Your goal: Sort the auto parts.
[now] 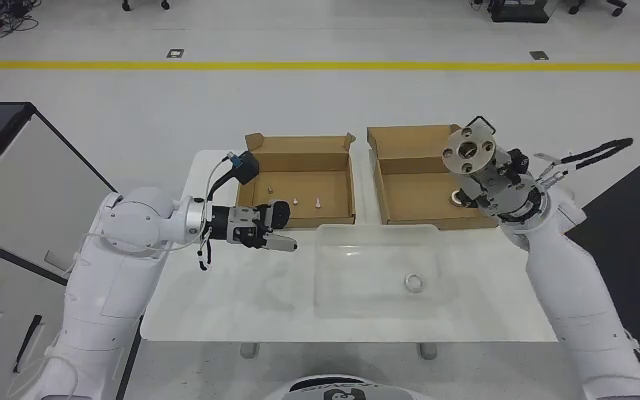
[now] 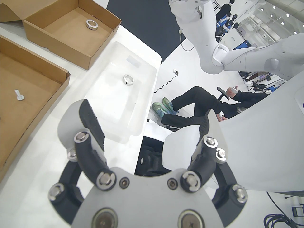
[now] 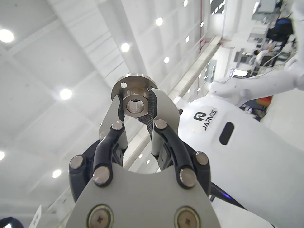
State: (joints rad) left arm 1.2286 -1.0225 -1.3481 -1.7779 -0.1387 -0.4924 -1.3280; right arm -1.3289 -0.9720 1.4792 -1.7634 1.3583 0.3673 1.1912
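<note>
The left arm stretches in from the left, its forearm level, and the left gripper (image 2: 146, 110) points right with its jaws spread wide and nothing between them. On the far right, the right arm bends upward, and the right gripper (image 3: 135, 94) faces the ceiling, clamped on a flanged metal bushing (image 1: 470, 150).

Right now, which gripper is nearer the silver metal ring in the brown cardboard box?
Right. The right gripper hangs above the box holding the ring; the left gripper sits at the near edge of the other box.
</note>
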